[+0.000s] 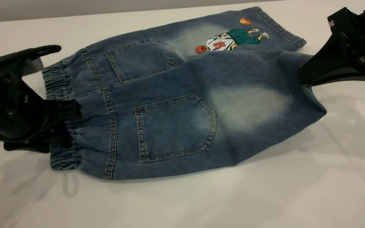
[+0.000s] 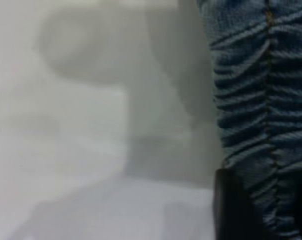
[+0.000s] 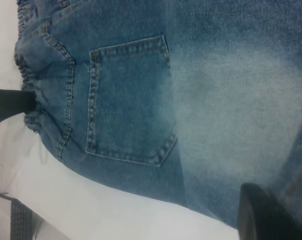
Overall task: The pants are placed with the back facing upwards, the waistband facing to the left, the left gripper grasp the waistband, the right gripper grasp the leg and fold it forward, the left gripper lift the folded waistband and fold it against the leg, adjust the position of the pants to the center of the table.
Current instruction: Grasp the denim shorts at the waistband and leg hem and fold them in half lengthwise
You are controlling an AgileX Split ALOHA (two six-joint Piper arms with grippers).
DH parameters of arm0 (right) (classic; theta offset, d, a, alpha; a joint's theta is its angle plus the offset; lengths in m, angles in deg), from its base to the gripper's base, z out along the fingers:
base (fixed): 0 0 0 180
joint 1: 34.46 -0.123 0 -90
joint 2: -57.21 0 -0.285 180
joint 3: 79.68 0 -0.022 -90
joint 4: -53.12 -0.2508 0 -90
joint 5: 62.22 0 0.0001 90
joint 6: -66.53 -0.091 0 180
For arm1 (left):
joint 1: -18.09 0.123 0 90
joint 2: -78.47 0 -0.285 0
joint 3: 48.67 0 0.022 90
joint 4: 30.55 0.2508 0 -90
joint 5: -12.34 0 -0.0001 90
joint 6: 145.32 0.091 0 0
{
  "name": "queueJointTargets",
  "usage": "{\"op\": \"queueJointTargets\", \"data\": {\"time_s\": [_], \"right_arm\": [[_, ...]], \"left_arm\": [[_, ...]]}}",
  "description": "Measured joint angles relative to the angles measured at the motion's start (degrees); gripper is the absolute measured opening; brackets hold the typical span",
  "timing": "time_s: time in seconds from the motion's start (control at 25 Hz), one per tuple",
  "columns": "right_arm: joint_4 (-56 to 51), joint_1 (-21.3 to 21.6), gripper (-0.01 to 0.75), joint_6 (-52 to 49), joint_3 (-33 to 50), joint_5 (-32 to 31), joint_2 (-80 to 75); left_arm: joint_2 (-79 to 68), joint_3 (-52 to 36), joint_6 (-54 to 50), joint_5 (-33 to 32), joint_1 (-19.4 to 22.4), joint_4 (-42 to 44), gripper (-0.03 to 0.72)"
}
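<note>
Denim shorts (image 1: 176, 104) lie back-up across the pale table (image 1: 265, 196), the near leg (image 1: 252, 104) with its faded patch raised and lapping over the leg bearing the basketball-player print (image 1: 233, 39). The left gripper (image 1: 70, 122) is clenched on the elastic waistband (image 1: 62, 152) at its near half. The right gripper (image 1: 307, 81) is pinched on the plain leg's hem. Only the exterior view shows the print and both back pockets. The left wrist view gives just gathered waistband ribs (image 2: 255, 100) beside one dark finger (image 2: 230, 205). The right wrist view shows the near pocket (image 3: 131, 100), with the far gripper (image 3: 13, 102) biting the waistband beyond it.
</note>
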Motion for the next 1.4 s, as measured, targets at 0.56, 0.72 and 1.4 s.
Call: {"op": "queueJointTargets", "data": {"time_s": [0.56, 0.72, 1.4], "right_arm": [[-0.05, 0.0, 0.014, 0.0, 0.0, -0.43, 0.0], [-0.05, 0.0, 0.014, 0.0, 0.0, -0.43, 0.0], [-0.05, 0.0, 0.014, 0.0, 0.0, -0.88, 0.0]], "left_arm": [[0.0, 0.0, 3.45, -2.89, 0.0, 0.18, 0.282], [0.13, 0.0, 3.39, -4.26, 0.0, 0.18, 0.377], [0.13, 3.55, 3.29, -6.38, -6.25, 0.12, 0.414]]}}
